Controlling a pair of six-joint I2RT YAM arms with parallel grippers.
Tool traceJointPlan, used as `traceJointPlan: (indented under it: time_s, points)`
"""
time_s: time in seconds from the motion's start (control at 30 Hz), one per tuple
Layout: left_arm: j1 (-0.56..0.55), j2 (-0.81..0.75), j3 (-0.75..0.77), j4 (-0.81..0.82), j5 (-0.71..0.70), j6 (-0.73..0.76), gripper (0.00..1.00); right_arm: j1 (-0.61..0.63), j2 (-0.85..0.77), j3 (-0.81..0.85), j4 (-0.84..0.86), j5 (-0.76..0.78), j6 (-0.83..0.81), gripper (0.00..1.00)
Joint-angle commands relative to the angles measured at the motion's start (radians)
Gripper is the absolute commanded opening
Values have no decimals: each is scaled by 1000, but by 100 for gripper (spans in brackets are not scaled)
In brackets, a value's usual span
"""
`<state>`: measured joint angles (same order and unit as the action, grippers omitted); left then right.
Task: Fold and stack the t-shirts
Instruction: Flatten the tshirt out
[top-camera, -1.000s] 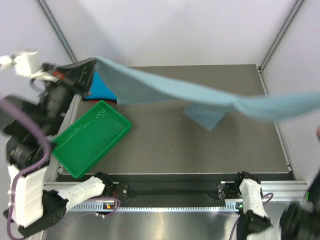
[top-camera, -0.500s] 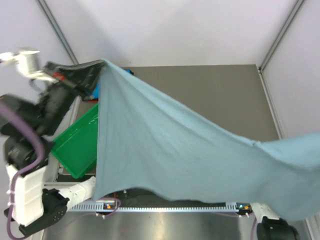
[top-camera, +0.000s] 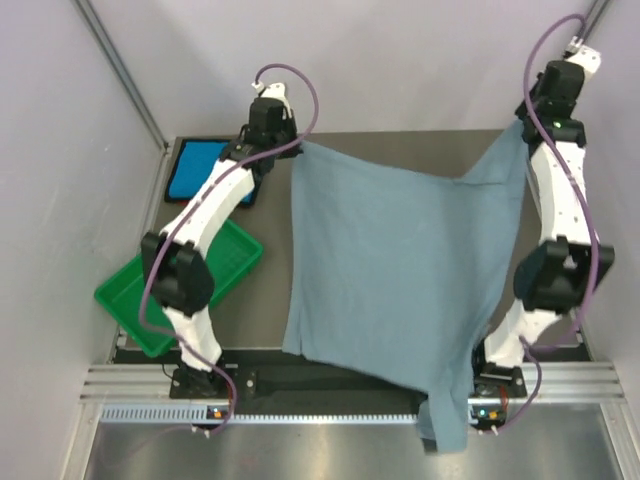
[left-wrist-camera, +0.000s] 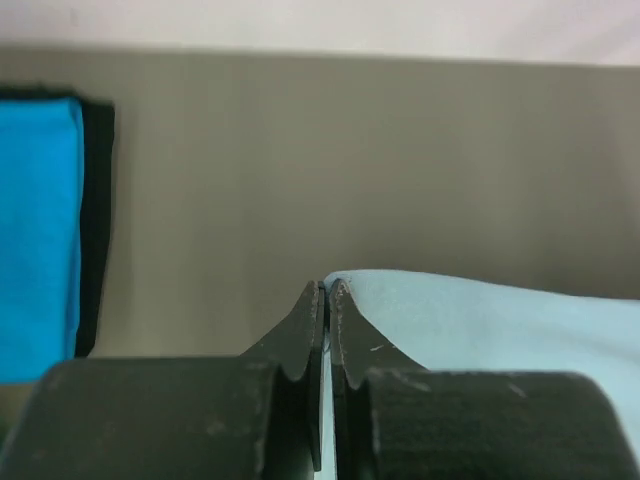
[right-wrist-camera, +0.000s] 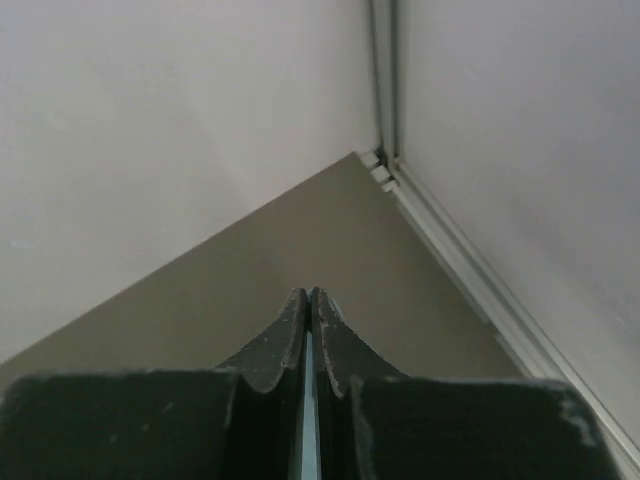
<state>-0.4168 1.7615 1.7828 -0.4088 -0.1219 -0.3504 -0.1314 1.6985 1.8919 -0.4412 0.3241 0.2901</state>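
**Grey-blue t-shirt** (top-camera: 390, 270): soft cloth, matt, lightly creased.

**Turquoise t-shirt** (top-camera: 197, 170): cloth, matt, vivid in colour.

**Green tray** (top-camera: 125, 300): moulded plastic, smooth, with a slight sheen.

**Table** (top-camera: 268, 300): smooth, matt grey-brown top; material cannot be determined.

**Front rail** (top-camera: 330, 382): bare metal, brushed and reflective.

**Left arm** (top-camera: 215, 200): white shell, smooth, looks like plastic, semi-gloss.

**Left gripper** (left-wrist-camera: 327, 288) and **right gripper** (right-wrist-camera: 308, 295): matt black fingers, plastic in appearance, finely speckled and scuffed along the edges.
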Motion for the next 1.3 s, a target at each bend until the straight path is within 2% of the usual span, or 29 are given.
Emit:
traceJointPlan:
  time_s: [0.0, 0.03, 0.1, 0.17, 0.23, 0.37, 0.5, 0.6, 0.77, 0.83, 0.97, 1.07, 1.13, 1.23, 1.27]
  points:
    - [93, 112, 47, 163, 85, -33, 0, -31, 59, 43, 273, -198, -38, 0]
    - [120, 150, 46, 229, 106, -35, 0, -33, 117, 20, 339, -291, -40, 0]
    - [142, 275, 96, 254, 167, -18, 0, -31, 186, 9, 473, -371, -25, 0]
    - [171, 369, 214, 220, 174, -6, 0, -31, 318, 57, 499, -453, -5, 0]
    - [206, 482, 288, 208, 243, 7, 0, -31, 444, 151, 529, -514, 32, 0]
    - [257, 576, 340, 264, 289, -27, 0, -31, 598, 308, 529, -522, 72, 0]
    - [288, 625, 339, 315, 376, 2, 0, -36, 645, 335, 542, -493, 102, 0]
    - [289, 619, 319, 320, 392, 77, 0, -37, 610, 264, 513, -500, 130, 0]
    - [289, 583, 279, 309, 390, 177, 0, -37, 411, 34, 468, -399, 190, 0]
    - [289, 561, 270, 292, 369, 191, 0, -46, 333, -52, 447, -369, 222, 0]
    - [291, 520, 265, 251, 378, 180, 0, -77, 238, -112, 377, -405, 256, 0]
    - [289, 423, 198, 284, 390, 139, 0, -85, 161, -90, 323, -453, 239, 0]
    - [288, 324, 153, 303, 366, 116, 0, -85, 121, -2, 270, -473, 230, 0]
    - [286, 218, 199, 269, 343, 74, 0, -96, 107, 207, 106, -429, 239, 0]
    - [285, 176, 222, 254, 340, 59, 0, -102, 113, 325, 25, -407, 260, 0]
